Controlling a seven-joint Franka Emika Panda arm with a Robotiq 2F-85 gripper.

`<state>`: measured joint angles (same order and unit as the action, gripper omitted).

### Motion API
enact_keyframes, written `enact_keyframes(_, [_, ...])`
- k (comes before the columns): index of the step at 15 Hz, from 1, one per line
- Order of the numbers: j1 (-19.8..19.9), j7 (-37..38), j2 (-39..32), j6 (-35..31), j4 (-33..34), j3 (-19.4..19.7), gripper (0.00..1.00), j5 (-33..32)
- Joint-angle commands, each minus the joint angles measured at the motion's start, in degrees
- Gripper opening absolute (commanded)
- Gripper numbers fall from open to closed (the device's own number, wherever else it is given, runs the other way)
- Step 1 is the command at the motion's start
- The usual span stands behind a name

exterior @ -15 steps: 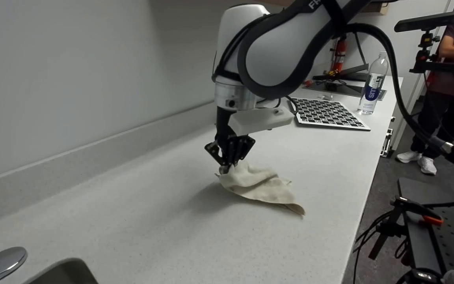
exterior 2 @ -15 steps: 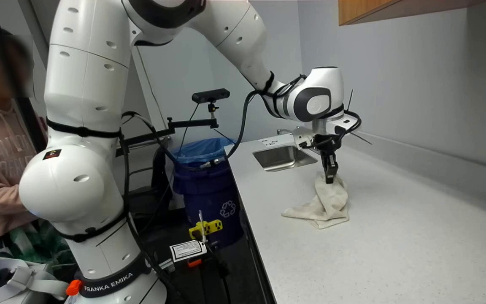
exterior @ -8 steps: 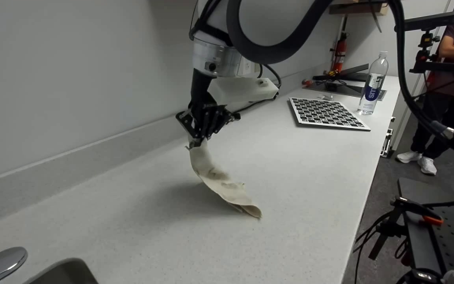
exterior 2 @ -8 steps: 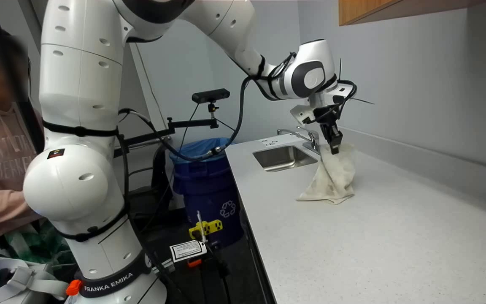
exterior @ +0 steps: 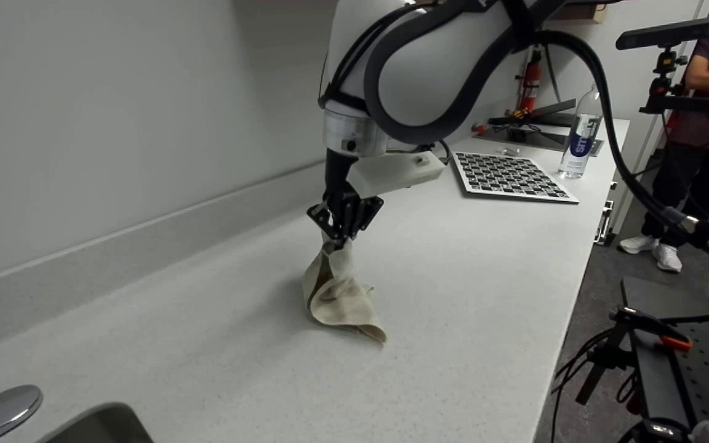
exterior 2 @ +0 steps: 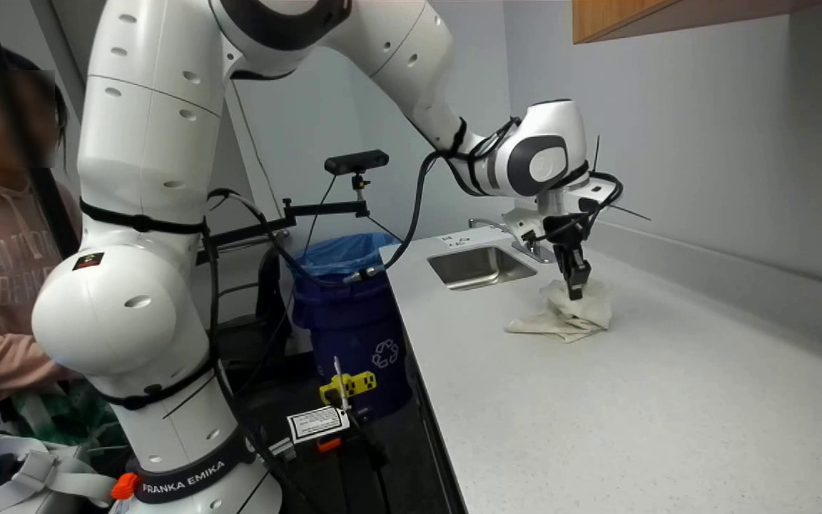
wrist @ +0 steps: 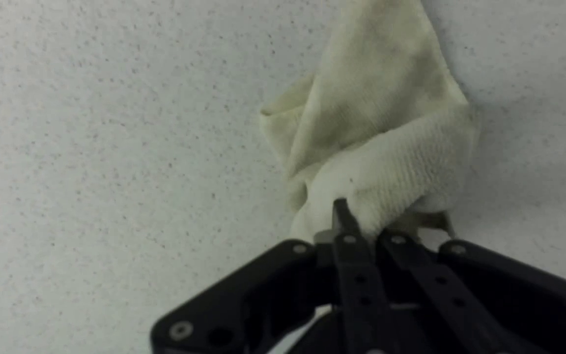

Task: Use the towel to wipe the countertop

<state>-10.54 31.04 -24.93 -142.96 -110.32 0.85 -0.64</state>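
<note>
The cream towel (exterior: 343, 303) hangs in folds from my gripper (exterior: 337, 243), its lower part slumped on the white-grey countertop (exterior: 237, 369). Both exterior views show the black jaws pointing down just above the surface, with the towel (exterior 2: 561, 323) bunched beneath and around them. In the wrist view, cloth folds rise between the closed-up fingers; the left finger (wrist: 344, 216) shows against the towel (wrist: 371, 93), while the other fingertip is hidden by cloth. One towel corner trails out flat toward the counter's front side.
A checkered board (exterior: 511, 177) and a plastic bottle (exterior: 582, 138) stand farther along the counter. At the opposite end are a steel sink (exterior 2: 482, 268) and faucet (exterior 2: 534, 250). A low backsplash (exterior: 145, 240) and wall run along the back edge.
My gripper rose toward the wall, drawing the towel up, then came back down partway. The towel has shifted toward the sink and wall and now sags in a bunch under the jaws.
</note>
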Motion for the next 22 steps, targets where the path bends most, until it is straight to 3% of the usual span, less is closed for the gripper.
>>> enact_keyframes(1, [0.09, -1.13, -3.74, 3.2, 3.03, 0.24, 0.01, 0.77])
enact_keyframes(10, [-0.22, -1.94, -9.24, 7.35, 8.75, -1.14, 0.01, 2.16])
enact_keyframes(22, [-6.33, -3.54, -17.39, 14.66, 24.18, -3.45, 0.01, 0.5])
